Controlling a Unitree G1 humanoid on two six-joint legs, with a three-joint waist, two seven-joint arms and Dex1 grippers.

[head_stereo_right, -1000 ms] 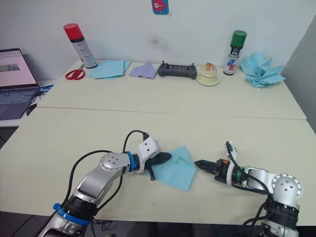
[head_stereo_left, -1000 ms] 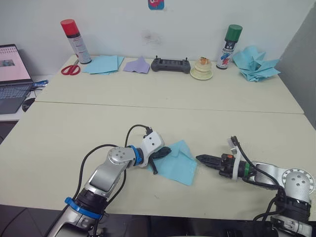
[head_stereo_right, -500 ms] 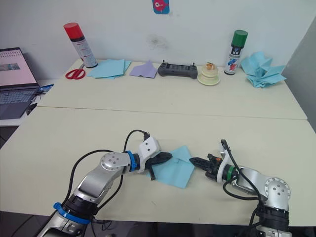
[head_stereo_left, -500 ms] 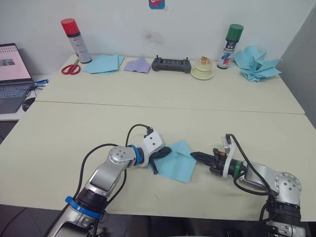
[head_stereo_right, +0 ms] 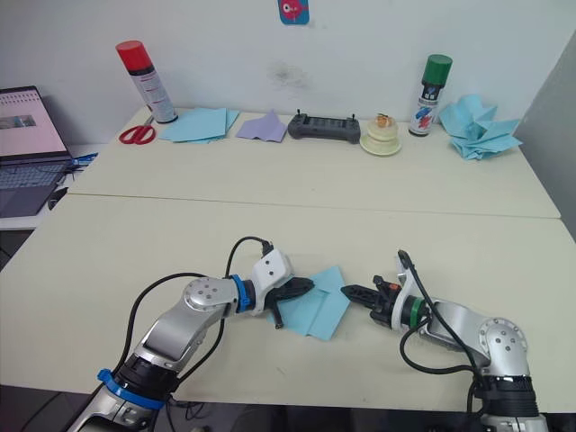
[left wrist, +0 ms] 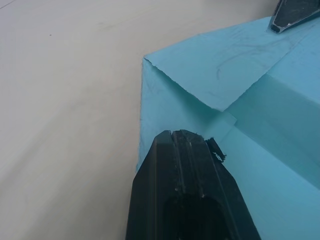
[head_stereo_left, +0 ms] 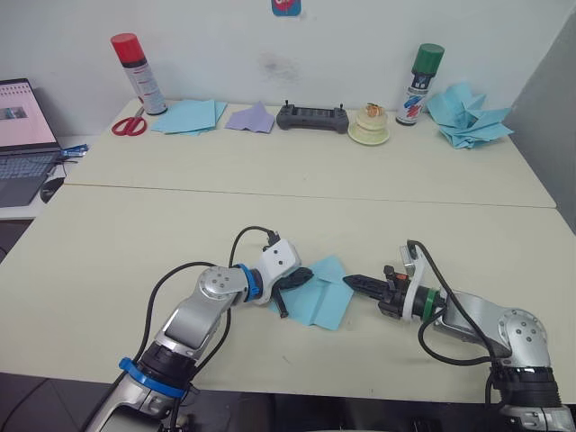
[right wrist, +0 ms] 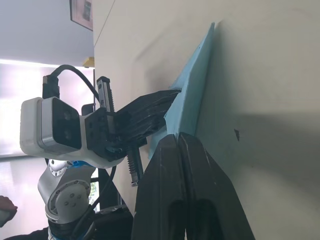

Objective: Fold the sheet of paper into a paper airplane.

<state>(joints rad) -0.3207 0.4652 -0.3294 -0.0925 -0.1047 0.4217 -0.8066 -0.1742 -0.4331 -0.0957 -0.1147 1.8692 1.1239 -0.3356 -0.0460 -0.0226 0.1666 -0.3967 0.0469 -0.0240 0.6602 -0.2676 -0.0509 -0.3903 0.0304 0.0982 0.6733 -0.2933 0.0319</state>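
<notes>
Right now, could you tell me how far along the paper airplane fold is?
Early. The sheet of paper already has flaps folded over, with creases showing. In hand: the left gripper, shut, presses its near edge to the table, while the right gripper, shut, touches the opposite edge. Left: the pointed nose and raised centre ridge.

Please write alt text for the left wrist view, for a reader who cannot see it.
The left gripper's two black fingers, pressed together, rest on a partly folded sheet of thin sky-blue paper lying on a pale beige table. One corner flap of the paper is folded over, with a slightly ragged edge. At the far edge of the paper, the dark tip of the right gripper touches it.
</notes>
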